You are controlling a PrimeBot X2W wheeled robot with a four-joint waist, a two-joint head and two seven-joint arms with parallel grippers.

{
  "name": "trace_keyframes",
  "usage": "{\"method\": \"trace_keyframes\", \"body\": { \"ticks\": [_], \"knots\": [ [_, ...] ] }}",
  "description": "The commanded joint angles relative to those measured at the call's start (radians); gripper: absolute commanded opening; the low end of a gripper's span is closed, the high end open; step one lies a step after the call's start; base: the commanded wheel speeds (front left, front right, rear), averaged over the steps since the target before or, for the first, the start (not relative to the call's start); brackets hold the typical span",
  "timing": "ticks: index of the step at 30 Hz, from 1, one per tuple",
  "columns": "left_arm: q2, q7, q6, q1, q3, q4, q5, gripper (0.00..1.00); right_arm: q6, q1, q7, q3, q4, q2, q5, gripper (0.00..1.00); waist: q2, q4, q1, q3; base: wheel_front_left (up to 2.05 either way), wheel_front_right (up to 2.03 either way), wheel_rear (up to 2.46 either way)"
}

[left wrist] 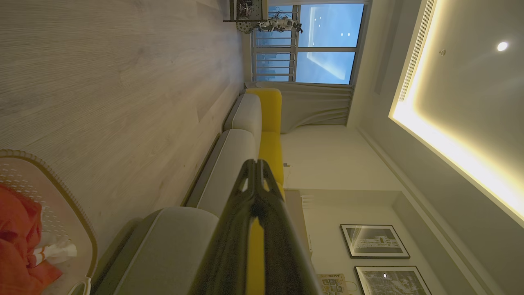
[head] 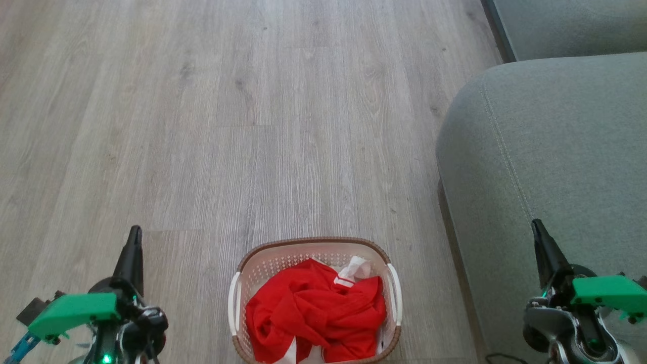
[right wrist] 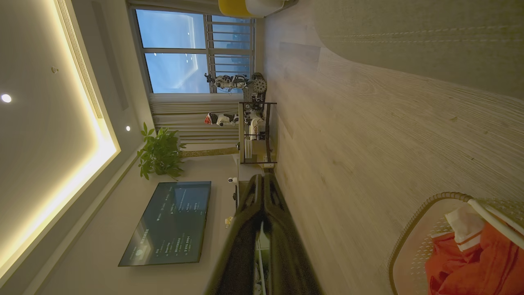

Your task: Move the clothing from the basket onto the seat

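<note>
Crumpled red clothing point(head: 316, 316) with white trim fills the cream basket point(head: 238, 298), which stands on the floor at the bottom centre of the head view. The grey-green seat point(head: 551, 151) lies to its right. My left gripper point(head: 134, 233) is shut and empty, left of the basket. My right gripper point(head: 536, 226) is shut and empty, over the seat. In the left wrist view my left gripper point(left wrist: 256, 163) points along the seat point(left wrist: 172, 246), with the basket point(left wrist: 53, 180) and clothing point(left wrist: 16, 246) at lower left. In the right wrist view my right gripper point(right wrist: 262, 177) is shut, and the basket point(right wrist: 413, 229) and clothing point(right wrist: 475, 266) sit at lower right.
Pale wood floor point(head: 252, 126) stretches ahead of the basket. A second sofa cushion point(head: 571, 25) sits at the far right. Across the room stand a shelf unit point(right wrist: 256, 131), a television point(right wrist: 168, 223) and a potted plant point(right wrist: 159, 153). Yellow back cushions point(left wrist: 270, 123) line the sofa.
</note>
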Motion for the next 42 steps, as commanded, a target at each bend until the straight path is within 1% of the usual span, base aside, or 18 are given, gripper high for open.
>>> {"method": "trace_keyframes", "body": {
  "ticks": [1,27,28,31,42],
  "knots": [
    [0.008,0.008,-0.007,-0.050,0.036,-0.027,0.005,0.00,0.000,-0.052,0.004,0.018,-0.039,-0.004,0.006,0.00,0.0000,0.000,0.0000,0.000,0.00,0.00,0.00],
    [0.008,0.008,-0.007,-0.050,0.036,-0.027,0.005,0.00,0.000,-0.052,0.004,0.018,-0.039,-0.004,0.006,0.00,0.0000,0.000,0.0000,0.000,0.00,0.00,0.00],
    [0.000,0.000,0.000,0.000,0.000,0.000,0.000,1.00,0.000,0.000,0.000,0.000,0.000,0.000,0.000,1.00,0.0000,0.000,0.0000,0.000,0.00,0.00,0.00],
    [-0.003,-0.003,0.001,0.016,-0.004,0.036,0.000,1.00,0.000,0.016,-0.002,0.007,0.038,0.004,0.000,1.00,0.0000,0.000,0.0000,0.000,0.00,0.00,0.00],
    [-0.002,-0.035,0.013,0.034,-0.022,0.002,0.019,1.00,0.000,0.020,-0.034,0.040,0.030,0.003,-0.015,1.00,0.0000,0.000,0.0000,-0.006,0.00,0.00,0.00]
  ]
}}
